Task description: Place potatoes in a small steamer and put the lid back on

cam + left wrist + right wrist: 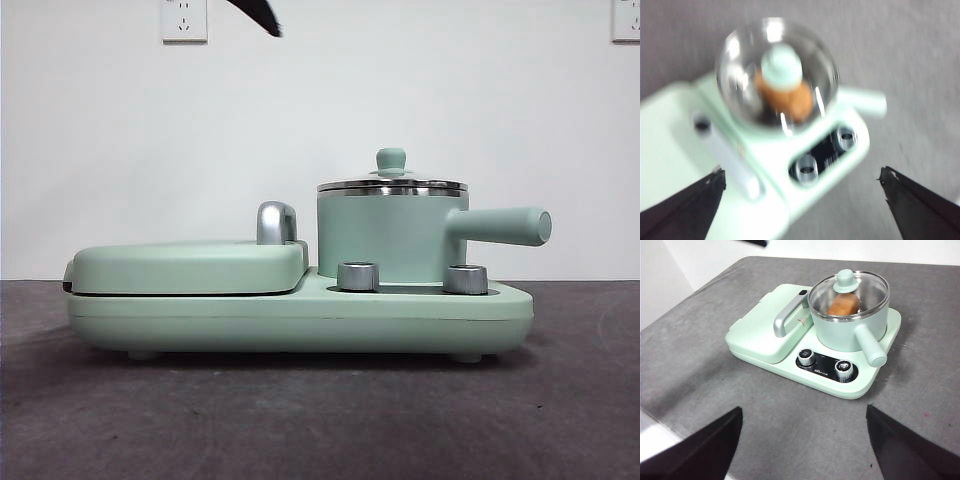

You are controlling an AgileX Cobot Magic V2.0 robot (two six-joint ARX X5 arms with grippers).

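The potato [844,305] lies inside the small steamer [847,330], visible through the glass, and the lid [849,290] sits on the steamer's steel rim with its mint knob upright. Taking the steamer as the mark: nearest the front camera, just below the steamer's base, two steel dials [359,276] stand on the mint-green appliance base [300,320]. Beside the steamer, on the side away from its straight handle, lies the closed grill plate [185,266] with its chrome handle [276,222].

Above the steamer hangs the left gripper [802,195], jaws spread wide and holding nothing, clear of the lid. The right gripper [802,440] waits well back from the steamer, jaws likewise spread and empty.

The task looks complete. The remaining risk is a jaw brushing the knob, which could shift the lid off the rim, or catching the jutting side handle.
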